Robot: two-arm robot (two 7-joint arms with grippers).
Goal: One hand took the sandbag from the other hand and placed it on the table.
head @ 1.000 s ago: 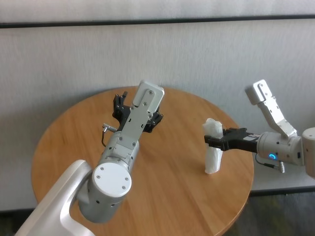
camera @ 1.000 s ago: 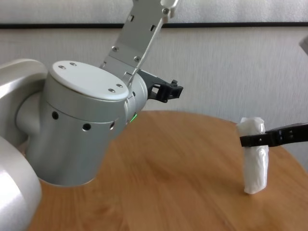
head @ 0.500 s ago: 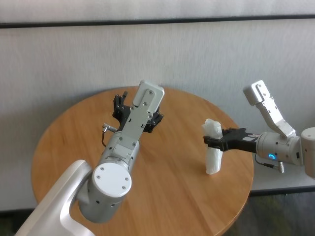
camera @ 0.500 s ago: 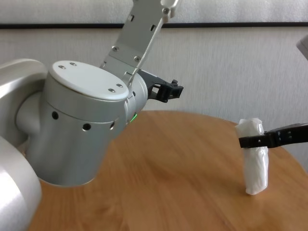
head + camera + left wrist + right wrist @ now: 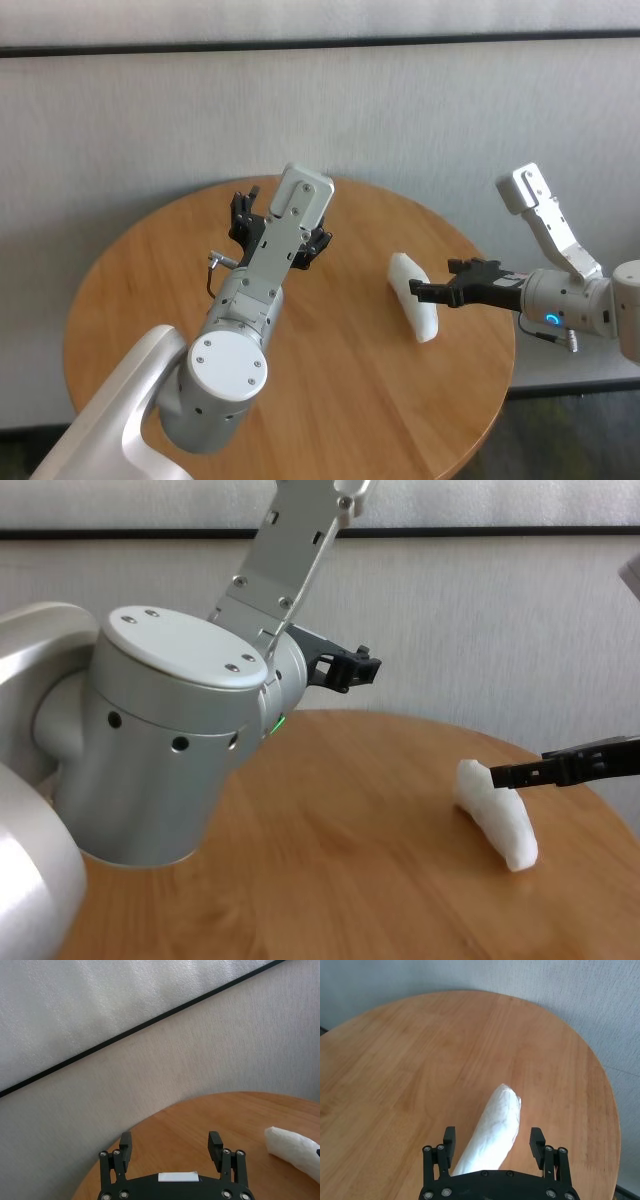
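The white sandbag (image 5: pixel 413 308) lies on its side on the round wooden table (image 5: pixel 150 270), right of centre. It also shows in the chest view (image 5: pixel 497 823), the right wrist view (image 5: pixel 492 1125) and the left wrist view (image 5: pixel 295 1151). My right gripper (image 5: pixel 440 282), on the blue-ringed wrist, is open, with its fingers above the bag and not gripping it. My left gripper (image 5: pixel 280 224), on the green-lit wrist, is open and empty (image 5: pixel 169 1141), raised over the table's far middle, well apart from the bag.
A grey wall stands close behind the table. The table's right edge (image 5: pixel 505 330) is just beyond the sandbag, below the right wrist. Bare wood (image 5: pixel 395 1060) stretches left of the bag and toward me.
The right gripper held the sandbag upright on the table; it has opened, and the bag has tipped over to the left and lies flat. The left arm has not moved.
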